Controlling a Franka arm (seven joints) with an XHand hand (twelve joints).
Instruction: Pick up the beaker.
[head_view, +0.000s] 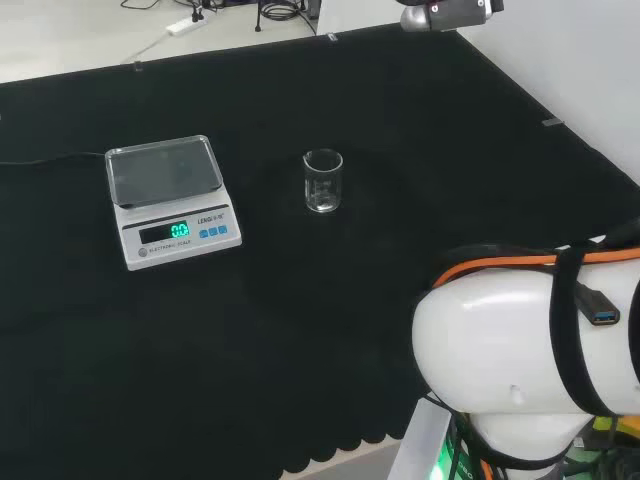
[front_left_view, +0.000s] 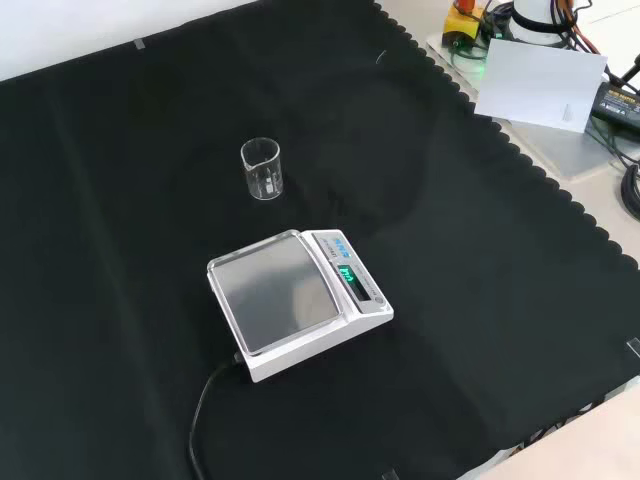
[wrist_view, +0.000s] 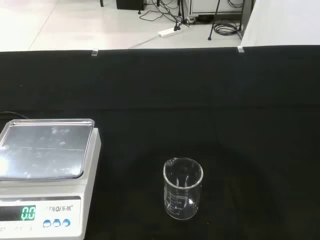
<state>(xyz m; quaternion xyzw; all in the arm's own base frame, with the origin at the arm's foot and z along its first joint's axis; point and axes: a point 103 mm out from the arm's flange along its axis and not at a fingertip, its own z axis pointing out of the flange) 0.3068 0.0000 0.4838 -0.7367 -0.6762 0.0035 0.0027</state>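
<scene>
A small clear glass beaker (head_view: 323, 181) stands upright and empty on the black cloth, to the right of the scale in the head view. The front view has the beaker (front_left_view: 263, 168) above and left of the scale. Through the wrist camera the beaker (wrist_view: 183, 188) is close, with its spout turned to the far left side and printed marks on its wall. Nothing touches it.
A white electronic scale (head_view: 170, 199) with a steel pan and a lit green display stands left of the beaker; its cable runs off the scale (front_left_view: 295, 300) toward the cloth's front edge. The arm's white link (head_view: 530, 350) sits low at the right. White sheet (front_left_view: 540, 85) lies off the cloth.
</scene>
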